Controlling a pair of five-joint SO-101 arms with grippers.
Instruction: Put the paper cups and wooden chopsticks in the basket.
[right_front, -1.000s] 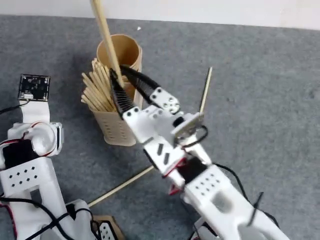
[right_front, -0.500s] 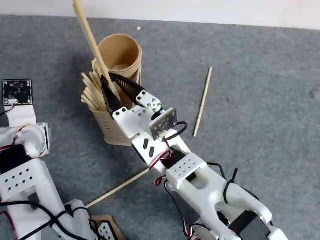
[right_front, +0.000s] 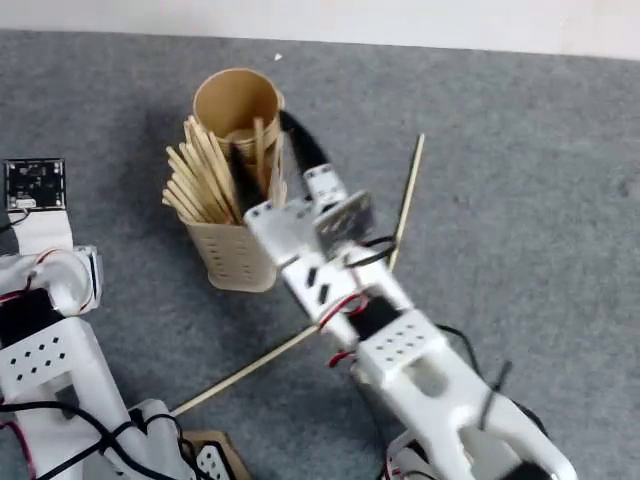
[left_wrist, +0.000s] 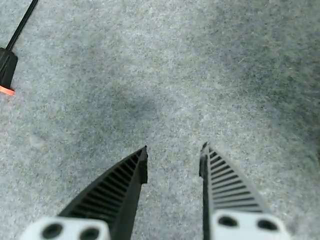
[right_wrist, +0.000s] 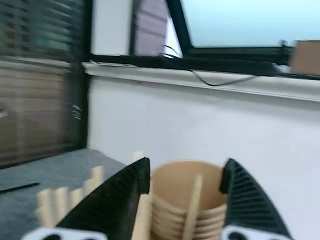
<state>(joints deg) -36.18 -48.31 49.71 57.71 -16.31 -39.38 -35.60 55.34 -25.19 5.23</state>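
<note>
The right fingers (right_wrist: 117, 200) are being held spread, pinching nothing, just over the stacked cups (right_wrist: 187, 210). The cups are standing at the far end of the basket (right_front: 235, 262), seemingly inside it, beside a bundle of chopsticks (right_front: 200, 185). The left fingers (left_wrist: 120, 185) are also being held spread, over bare surface (right_front: 520, 150) at the left.

Two sticks are being left outside: the right chopstick (right_front: 408, 195), lying right of the basket, and the near chopstick (right_front: 240, 372), partly under the right arm. If that arm is drawn back low, the upright sticks could be caught and the light basket tipped, or the near chopstick swept off.

The surface is being covered by grey felt-like cloth. Behind it a white wall (right_wrist: 210, 125), a window (right_wrist: 240, 20) and blinds (right_wrist: 35, 75) are being shown.
</note>
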